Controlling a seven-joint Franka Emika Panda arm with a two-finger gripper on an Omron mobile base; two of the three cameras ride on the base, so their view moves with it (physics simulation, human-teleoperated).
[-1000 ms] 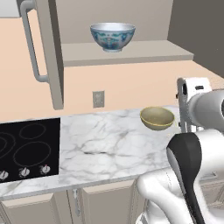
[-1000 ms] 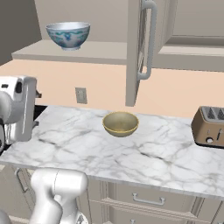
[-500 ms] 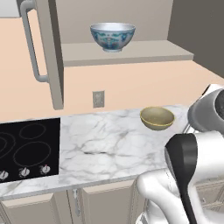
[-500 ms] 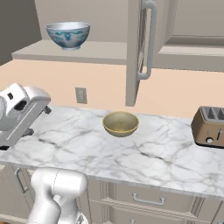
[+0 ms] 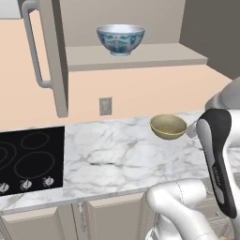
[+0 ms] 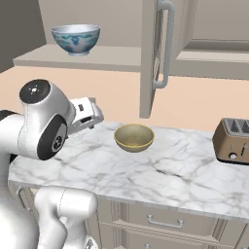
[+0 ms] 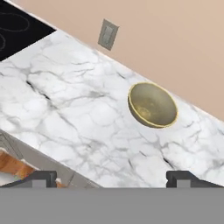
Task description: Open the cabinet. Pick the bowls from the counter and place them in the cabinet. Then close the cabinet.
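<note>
Plainly, the yellowish-tan bowl (image 7: 152, 105) is the piece left to move: it sits upright on the white marble counter (image 5: 108, 159), near the back wall and a little to one side of the wall outlet (image 5: 105, 106), round, shallow and thin-rimmed, with a smooth inside that gives fingers little to bite on. The patterned bowl (image 5: 120, 39) already stands on the cabinet shelf (image 5: 140, 56), white with blue-green marks outside, and the cabinet door (image 5: 49, 51) hangs open with its long silver bar handle (image 5: 35, 47) facing the room. The hand (image 7: 118, 178) hovers above the counter's front edge with its fingertips (image 7: 41, 178) spread wide and nothing between them, well short of the bowl. From here the likeliest slip is a poor pinch on that thin rim: if the jaws close off-centre the bowl could tip, skid across the slick marble or swing and drop on the lift (the curved wall would slide out of a shallow grip). On the way up, the bowl or the arm's elbow might clip the shelf edge or knock the patterned bowl, since free shelf space beside it is hard to judge from these angles. The toaster (image 6: 233, 141), well apart, seems out of harm's way.
</note>
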